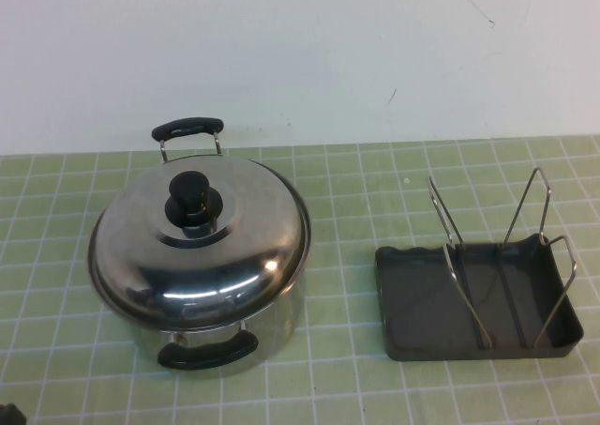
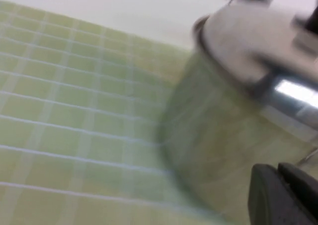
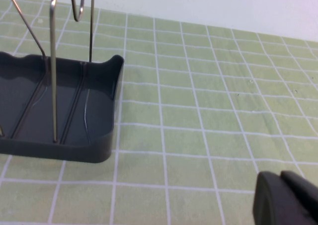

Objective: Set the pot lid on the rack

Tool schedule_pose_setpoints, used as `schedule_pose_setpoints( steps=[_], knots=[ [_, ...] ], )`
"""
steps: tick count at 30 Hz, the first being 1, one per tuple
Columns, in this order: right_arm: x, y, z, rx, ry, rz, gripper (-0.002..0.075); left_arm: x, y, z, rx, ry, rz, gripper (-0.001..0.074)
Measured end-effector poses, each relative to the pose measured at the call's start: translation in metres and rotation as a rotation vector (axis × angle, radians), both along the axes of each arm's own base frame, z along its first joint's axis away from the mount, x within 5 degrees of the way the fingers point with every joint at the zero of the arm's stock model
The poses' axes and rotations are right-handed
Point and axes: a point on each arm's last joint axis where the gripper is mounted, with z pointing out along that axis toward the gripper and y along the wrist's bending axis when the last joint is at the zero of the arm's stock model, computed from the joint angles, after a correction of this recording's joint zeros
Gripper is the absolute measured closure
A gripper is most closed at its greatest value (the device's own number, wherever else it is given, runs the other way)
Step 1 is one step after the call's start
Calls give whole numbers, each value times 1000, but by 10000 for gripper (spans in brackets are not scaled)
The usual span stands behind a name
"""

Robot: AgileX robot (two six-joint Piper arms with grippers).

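Note:
The pot lid is a shiny steel dome with a black knob. It sits on the steel pot at the left of the table. The rack, a dark grey tray with upright wire loops, stands at the right, apart from the pot. My left gripper is shut and empty, low beside the pot's wall, with the lid above it. My right gripper is shut and empty over the mat, to one side of the rack.
A green gridded mat covers the table, and a white wall stands behind it. The pot has two black handles, one at the back and one at the front. A dark bit of the left arm shows at the front left corner.

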Motion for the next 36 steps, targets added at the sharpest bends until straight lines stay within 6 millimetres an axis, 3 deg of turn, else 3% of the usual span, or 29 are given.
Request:
schedule_pose_setpoints(
  steps=[5, 8, 15, 18, 22, 28, 32, 36],
  knots=[
    [0, 0, 0, 0, 0, 0, 727, 1, -6, 13, -594, -54, 11, 737],
    [0, 0, 0, 0, 0, 0, 727, 2, -2, 19, -705, -110, 45, 737],
    [0, 0, 0, 0, 0, 0, 727, 2, 8, 24, -594, -215, 122, 737],
    [0, 0, 0, 0, 0, 0, 727, 1, 4, 27, -467, -213, 78, 737],
    [0, 0, 0, 0, 0, 0, 727, 3, -5, 65, -163, -204, -36, 737],
    [0, 0, 0, 0, 0, 0, 727, 33, 2, 104, 166, -139, -6, 732],
    [0, 0, 0, 0, 0, 0, 727, 57, 6, 110, 186, -133, 44, 626],
    [0, 0, 0, 0, 0, 0, 727, 76, -10, 115, 239, -225, -75, 407]
  ],
)
